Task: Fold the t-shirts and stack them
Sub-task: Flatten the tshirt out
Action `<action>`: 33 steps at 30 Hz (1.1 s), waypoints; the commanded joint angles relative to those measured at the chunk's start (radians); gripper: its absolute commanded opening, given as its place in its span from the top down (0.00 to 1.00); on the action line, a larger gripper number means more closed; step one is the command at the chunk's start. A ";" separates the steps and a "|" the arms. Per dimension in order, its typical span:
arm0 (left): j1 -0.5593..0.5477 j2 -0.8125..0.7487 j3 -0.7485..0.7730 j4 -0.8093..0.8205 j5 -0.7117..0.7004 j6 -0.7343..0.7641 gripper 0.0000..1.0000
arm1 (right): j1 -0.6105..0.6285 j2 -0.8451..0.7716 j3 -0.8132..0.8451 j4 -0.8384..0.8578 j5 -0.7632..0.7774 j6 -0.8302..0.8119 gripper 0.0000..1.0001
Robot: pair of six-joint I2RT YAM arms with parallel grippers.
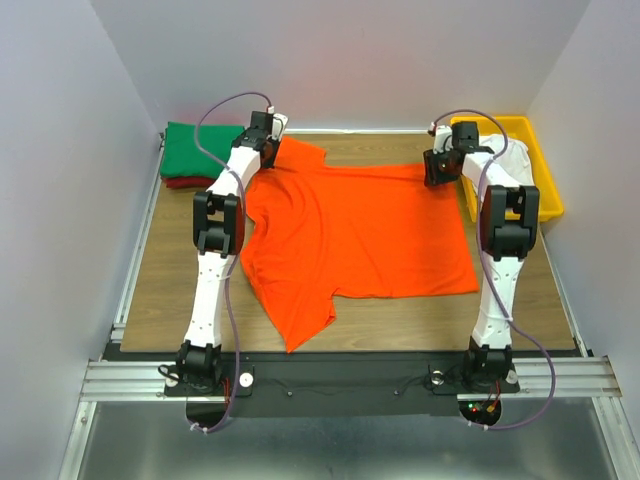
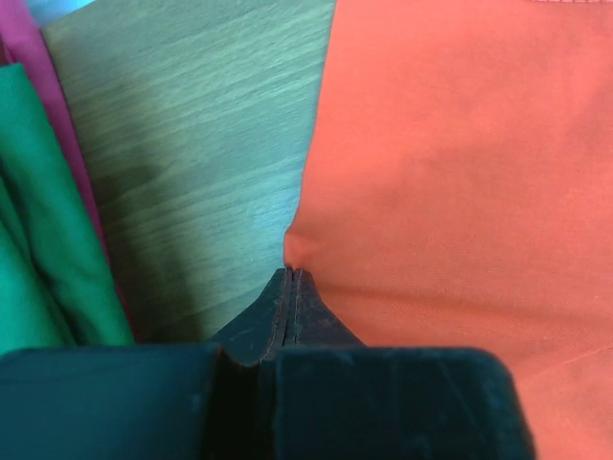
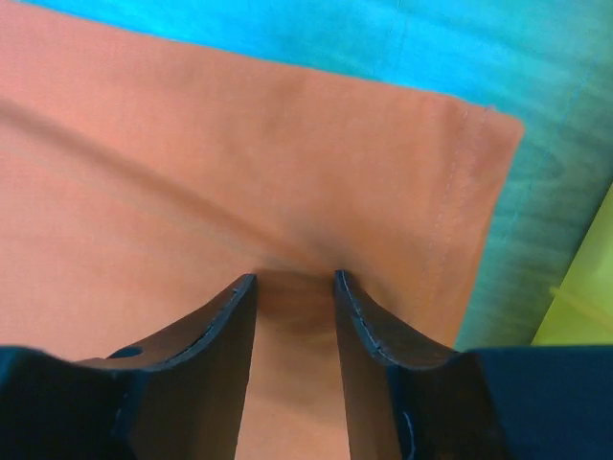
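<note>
1. At the 11 o'clock corner of the spread cloth, the left gripper (image 2: pixel 292 278) is clenched tight. Its tips meet right on the edge of the orange t-shirt (image 1: pixel 350 235), and a thin bit of that edge appears to be pinched between them.
2. At the shirt's 1 o'clock corner, the right gripper (image 3: pixel 295 278) has its jaws apart. It presses down astride the cloth just inside the stitched hem, with a small pucker between the fingers. It has just let go of the cloth and is opening.
3. Outward from both claws, the orange t-shirt lies flat and unfolded across the middle of the table (image 1: pixel 180 290). One sleeve trails toward 7 o'clock, and there are a few wrinkles near the left claw.
4. At the table's 10 o'clock, the green t-shirt (image 1: pixel 200 145) sits folded on top of the dark red t-shirt (image 1: pixel 185 182). These two look finished and stacked.
5. At 2 o'clock, the white t-shirt (image 1: pixel 510 160) lies bunched in and over the yellow tray (image 1: pixel 545 195), unfolded.
6. By my reading the task is roughly half done.
   - Two shirts are folded.
   - The orange one is still being spread flat, before its first fold. It needs the right claw to close before any lift, and then it must be folded and stacked on the green.
   - The white shirt has all of its handling left.
</note>
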 commanded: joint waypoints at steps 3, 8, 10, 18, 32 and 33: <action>0.014 -0.017 0.031 0.038 0.024 0.063 0.79 | 0.002 0.054 0.078 -0.017 -0.036 0.038 0.44; 0.014 -0.192 -0.029 0.087 0.134 0.059 0.48 | 0.008 -0.060 0.104 -0.017 -0.164 0.075 0.29; 0.014 -0.252 -0.063 0.072 0.163 0.060 0.44 | 0.008 -0.132 0.089 -0.017 -0.204 0.084 0.22; 0.014 -0.652 -0.457 0.006 0.295 0.050 0.46 | 0.008 -0.437 -0.201 -0.043 -0.200 -0.011 0.20; 0.057 -0.938 -1.112 0.016 0.386 -0.024 0.49 | 0.008 -0.765 -0.766 -0.188 -0.014 -0.285 0.38; 0.062 -0.932 -1.121 0.021 0.392 -0.023 0.49 | 0.008 -0.773 -0.787 -0.188 -0.010 -0.293 0.38</action>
